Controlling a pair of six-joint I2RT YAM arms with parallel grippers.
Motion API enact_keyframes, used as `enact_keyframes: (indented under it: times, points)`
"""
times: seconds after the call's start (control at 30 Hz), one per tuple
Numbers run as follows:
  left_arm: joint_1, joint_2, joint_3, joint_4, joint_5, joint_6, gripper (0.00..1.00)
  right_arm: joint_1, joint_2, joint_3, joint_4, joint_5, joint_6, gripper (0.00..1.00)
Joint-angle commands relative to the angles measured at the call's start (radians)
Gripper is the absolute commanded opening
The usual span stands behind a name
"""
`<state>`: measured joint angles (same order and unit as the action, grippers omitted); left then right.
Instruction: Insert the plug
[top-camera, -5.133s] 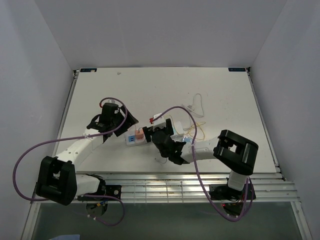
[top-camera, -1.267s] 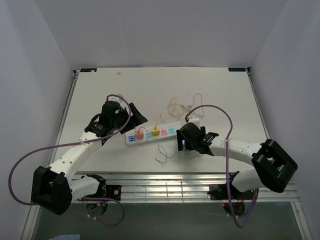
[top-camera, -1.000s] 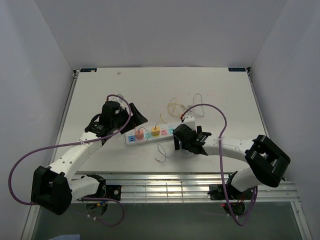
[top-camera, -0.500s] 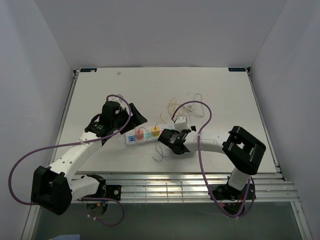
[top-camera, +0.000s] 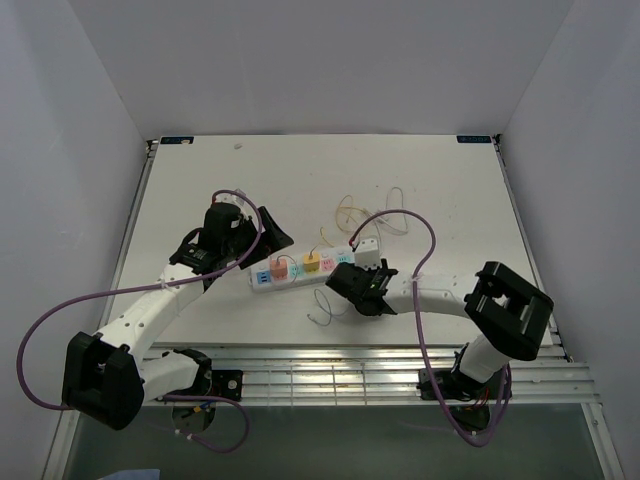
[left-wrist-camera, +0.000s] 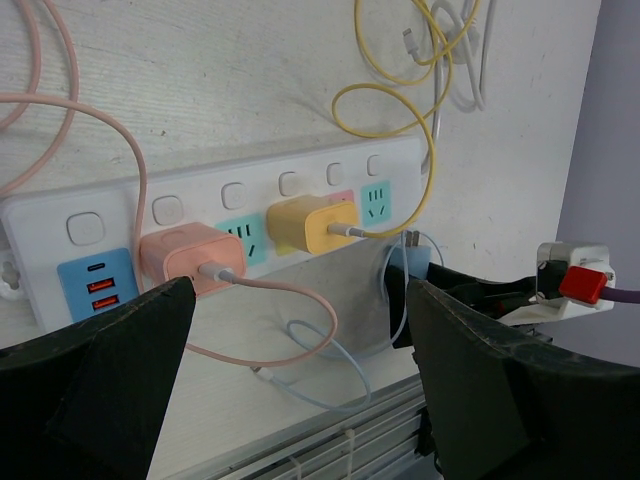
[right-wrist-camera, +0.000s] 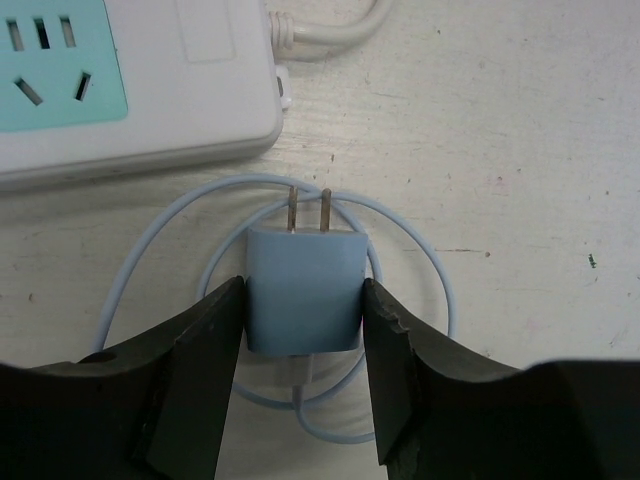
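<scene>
The right hand (right-wrist-camera: 303, 305) pinches the blue plug (right-wrist-camera: 305, 268) by its flat sides; it looks light, rigid and somewhat slippery.

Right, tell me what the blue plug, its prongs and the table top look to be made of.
Blue plug: likely moulded plastic, matte pale blue, smooth with rounded corners. Prongs: metal, by their dull grey-brown sheen and flat blade shape. Table top: whitish painted or laminated board, probably wood-based, with faint grain lines and small scuffs; uncertain.
</scene>
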<state>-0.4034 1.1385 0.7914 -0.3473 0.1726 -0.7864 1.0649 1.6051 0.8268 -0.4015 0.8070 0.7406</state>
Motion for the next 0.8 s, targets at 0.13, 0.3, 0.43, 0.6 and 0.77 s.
enact_keyframes:
  times: [0.13,0.3,0.43,0.6,0.77]
  points:
    - [-0.009,-0.046,0.026,-0.015,0.001,0.001,0.98,-0.02,-0.105,-0.155,0.17,-0.103,-0.001,0.57]
    - [-0.014,-0.04,0.038,-0.024,0.004,-0.001,0.98,-0.028,-0.128,-0.202,0.246,-0.123,0.006,0.47]
    - [-0.018,-0.033,0.048,-0.024,0.011,-0.002,0.98,-0.028,-0.184,-0.233,0.293,-0.094,-0.03,0.24]
    - [-0.035,-0.016,0.1,-0.015,0.1,0.032,0.98,-0.031,-0.347,-0.212,0.293,-0.023,-0.198,0.17]
    - [-0.094,0.024,0.178,0.065,0.26,0.091,0.98,-0.062,-0.523,-0.154,0.296,-0.072,-0.496,0.17]
